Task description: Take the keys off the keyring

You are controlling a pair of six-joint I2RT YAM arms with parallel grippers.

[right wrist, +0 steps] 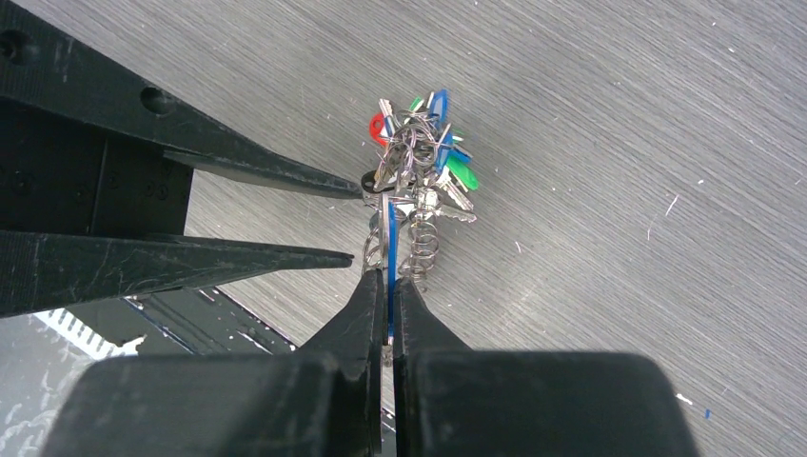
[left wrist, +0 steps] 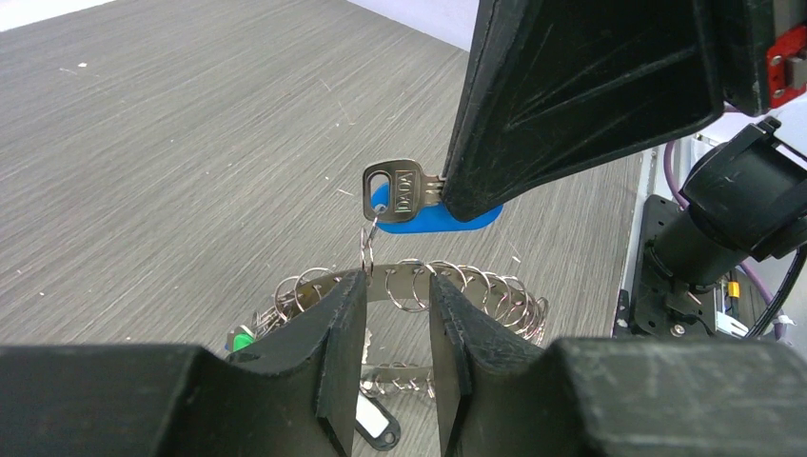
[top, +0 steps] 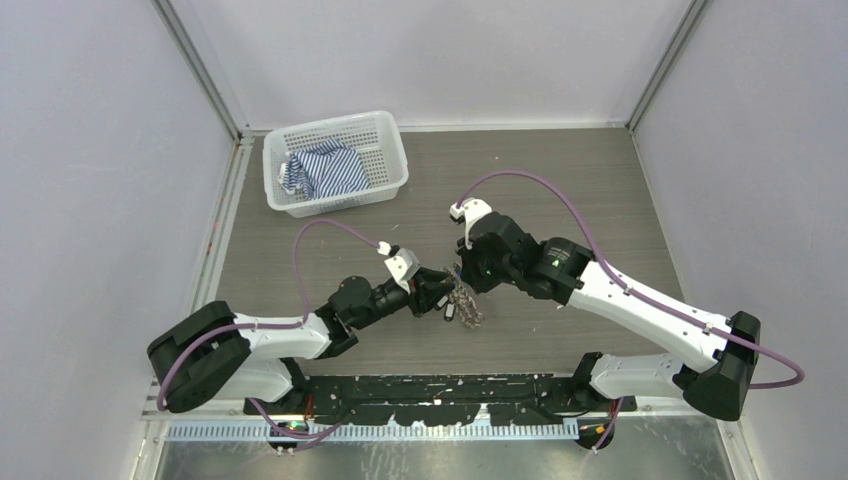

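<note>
The keyring (left wrist: 390,283) is a thin metal band strung with small wire rings, and it hangs low over the table (top: 560,170). In the right wrist view its keys (right wrist: 419,181) bunch together with blue, green and red tags. My right gripper (right wrist: 388,281) is shut on one silver key (left wrist: 400,186) and its blue tag (left wrist: 428,219), which a small ring still joins to the band. My left gripper (left wrist: 398,286) is open, its fingertips on either side of a short stretch of the band, with a gap between them. From above, both grippers meet over the bunch (top: 466,308).
A white mesh basket (top: 385,135) holding a blue striped cloth (top: 322,170) stands at the back left. The arms' black base rail (top: 440,390) runs along the near edge. Grey walls close off both sides.
</note>
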